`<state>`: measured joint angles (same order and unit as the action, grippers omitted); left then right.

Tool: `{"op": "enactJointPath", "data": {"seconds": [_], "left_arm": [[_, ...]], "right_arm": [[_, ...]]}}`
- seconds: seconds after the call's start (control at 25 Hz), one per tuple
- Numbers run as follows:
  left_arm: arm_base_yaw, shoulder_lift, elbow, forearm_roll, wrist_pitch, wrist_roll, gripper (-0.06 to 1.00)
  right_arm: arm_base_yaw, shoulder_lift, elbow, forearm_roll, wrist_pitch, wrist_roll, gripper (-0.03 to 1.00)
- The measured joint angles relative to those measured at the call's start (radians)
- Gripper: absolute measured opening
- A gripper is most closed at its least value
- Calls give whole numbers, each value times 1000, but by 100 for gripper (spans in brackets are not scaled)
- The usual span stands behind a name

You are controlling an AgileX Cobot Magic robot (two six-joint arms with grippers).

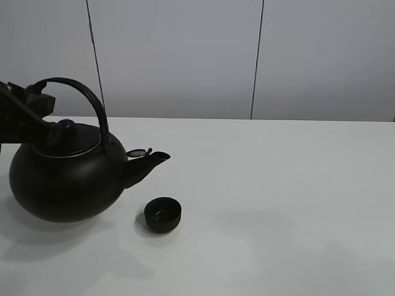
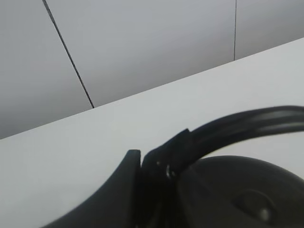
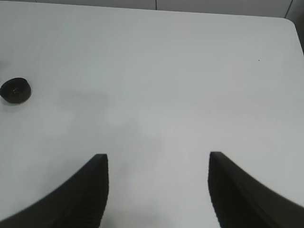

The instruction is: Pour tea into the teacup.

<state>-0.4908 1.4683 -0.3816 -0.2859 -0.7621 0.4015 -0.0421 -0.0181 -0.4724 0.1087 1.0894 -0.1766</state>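
Observation:
The big round black kettle with an arched handle is at the left of the exterior view. Its spout points right, ending just above and behind the teacup. The teacup is a small low black cup standing upright on the white table. My left gripper is shut on the kettle handle near its left end. In the left wrist view it clamps the handle above the lid. My right gripper is open and empty over bare table, far from the teacup.
The white table ends at a grey panelled wall behind. The table's rounded corner shows in the right wrist view. The right gripper does not show in the exterior view.

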Motion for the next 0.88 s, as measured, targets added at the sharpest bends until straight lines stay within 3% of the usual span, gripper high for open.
{"op": "enactJointPath", "data": {"seconds": [0.48,0.88], "left_arm": [[0,103,-5,-38,-33,-1,12],[0,103,-7,-45,-48,78,11]], "right_arm": [[0,0,0,0,0,0,42],[0,0,0,0,0,0,42]]}}
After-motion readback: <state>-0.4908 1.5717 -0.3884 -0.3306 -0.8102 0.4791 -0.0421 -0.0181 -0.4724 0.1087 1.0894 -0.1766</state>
